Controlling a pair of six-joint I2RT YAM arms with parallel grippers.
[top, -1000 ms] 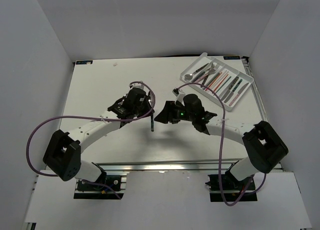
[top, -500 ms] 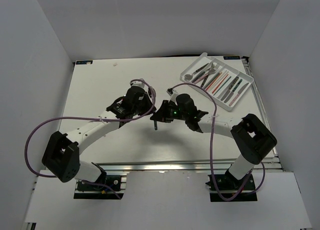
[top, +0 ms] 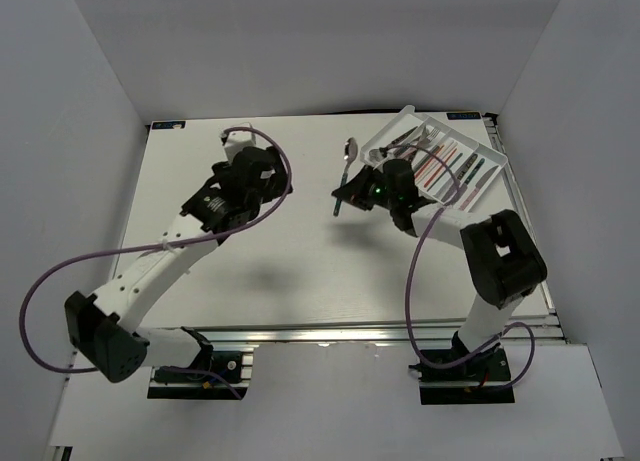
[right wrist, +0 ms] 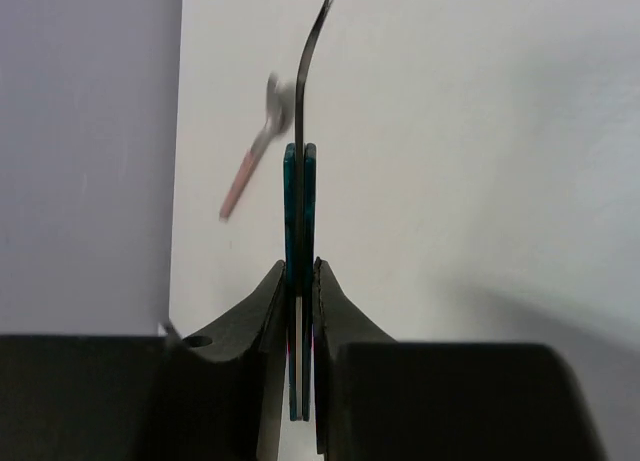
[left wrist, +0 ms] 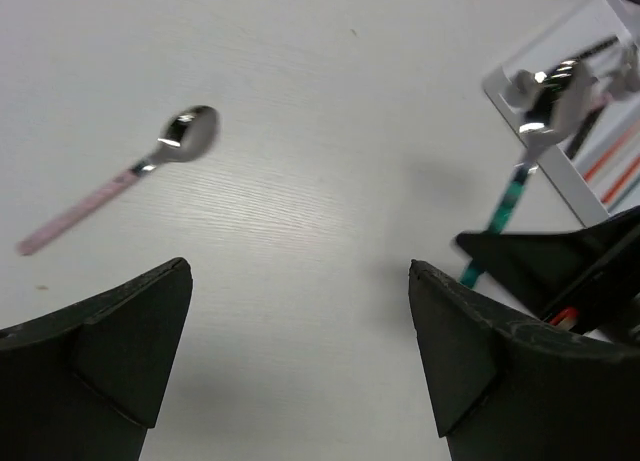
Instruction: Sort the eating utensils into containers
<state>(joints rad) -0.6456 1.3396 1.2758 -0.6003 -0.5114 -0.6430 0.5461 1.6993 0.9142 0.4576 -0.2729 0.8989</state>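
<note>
The right claw (right wrist: 300,271) is clamped on a teal-handled spoon (right wrist: 299,196), which is held just beside the white tray (top: 486,189). The left claw (left wrist: 298,281) is spread wide, and a pink-handled spoon (left wrist: 120,181) is found on the table (top: 280,261) beyond it.

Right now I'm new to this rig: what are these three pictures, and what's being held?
Two robot arms are bolted at the near edge of a table. One picture looks down from above and behind them. The other two come from a camera on each wrist and show that arm's own fingers. The right gripper is shut on a teal-handled spoon, held up near the white tray, which holds other utensils. The left gripper is open and empty above the table, where a pink-handled spoon lies.
</note>
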